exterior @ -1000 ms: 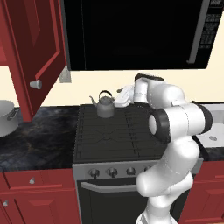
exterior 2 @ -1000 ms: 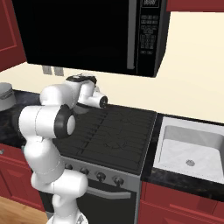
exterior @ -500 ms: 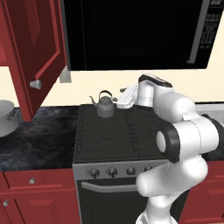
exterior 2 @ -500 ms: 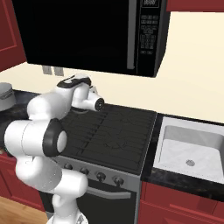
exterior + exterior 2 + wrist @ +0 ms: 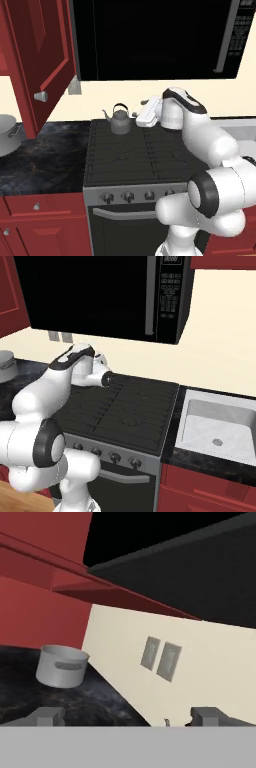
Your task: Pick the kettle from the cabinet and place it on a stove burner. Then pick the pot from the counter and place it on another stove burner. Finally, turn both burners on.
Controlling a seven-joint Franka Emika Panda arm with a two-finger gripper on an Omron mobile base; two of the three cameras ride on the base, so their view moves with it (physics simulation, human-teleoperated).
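Left base view: kettle (image 5: 120,120) sits on the cooktop's rear left burner (image 5: 120,131), delivered; end effector (image 5: 146,114), fingers wide and empty, faces the pot (image 5: 62,665) at the bench's (image 5: 45,155) left end.

Wide silver-grey two-handled metal pot (image 5: 7,139) cut by left edge in left base view, about half showing; in right base view a good part of it at the left edge, clear of the white arm; red panelled cabinet door (image 5: 37,60) runs off the top edge, shelf interior out of sight; dark pincer (image 5: 127,716) shows fingertips alone in hand view, bases cut by the bottom; pincer fingertips show to the left of the white hand in left base view; small grey kettle's (image 5: 119,120) spout tip too small to resolve; white sink (image 5: 220,423) clipped at right edge.
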